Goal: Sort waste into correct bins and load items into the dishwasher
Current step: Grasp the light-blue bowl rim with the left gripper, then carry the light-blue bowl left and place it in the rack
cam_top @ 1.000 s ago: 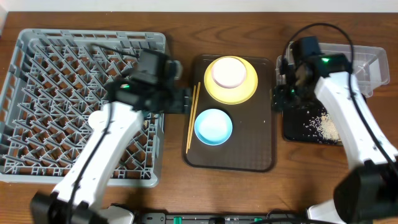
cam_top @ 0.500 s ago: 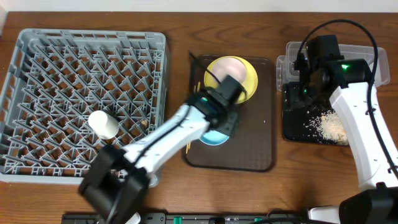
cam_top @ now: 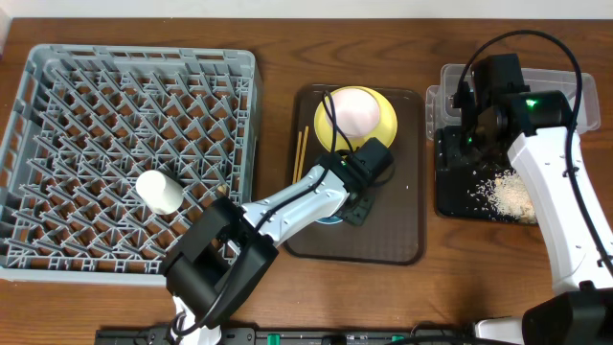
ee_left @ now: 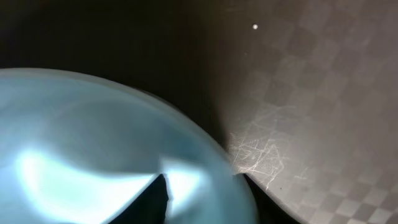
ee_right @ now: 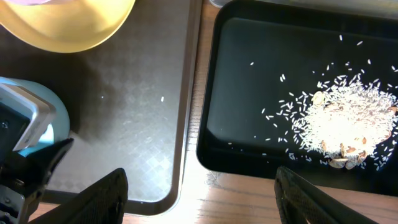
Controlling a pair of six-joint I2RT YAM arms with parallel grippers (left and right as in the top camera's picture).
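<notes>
On the desk [cam_top: 278, 29], mid-front: left gripper [ee_left: 202, 199] straddles rim of light blue round bowl [ee_left: 93, 155] (clamped? cannot tell). Right gripper [ee_right: 199, 193] spread above shallow black rectangular tray [ee_right: 249, 74].

In the left wrist view the light blue bowl [ee_left: 93, 143] is a soft blur, cut off at the left and bottom edges. From overhead the left gripper [cam_top: 356, 206] covers nearly all of it, so I can't tell whether it has the rim. The chopsticks [cam_top: 300, 149] vanish under that arm at 10 o'clock. The right wrist view clips the yellow plate [ee_right: 68, 25] at 11 o'clock.
</notes>
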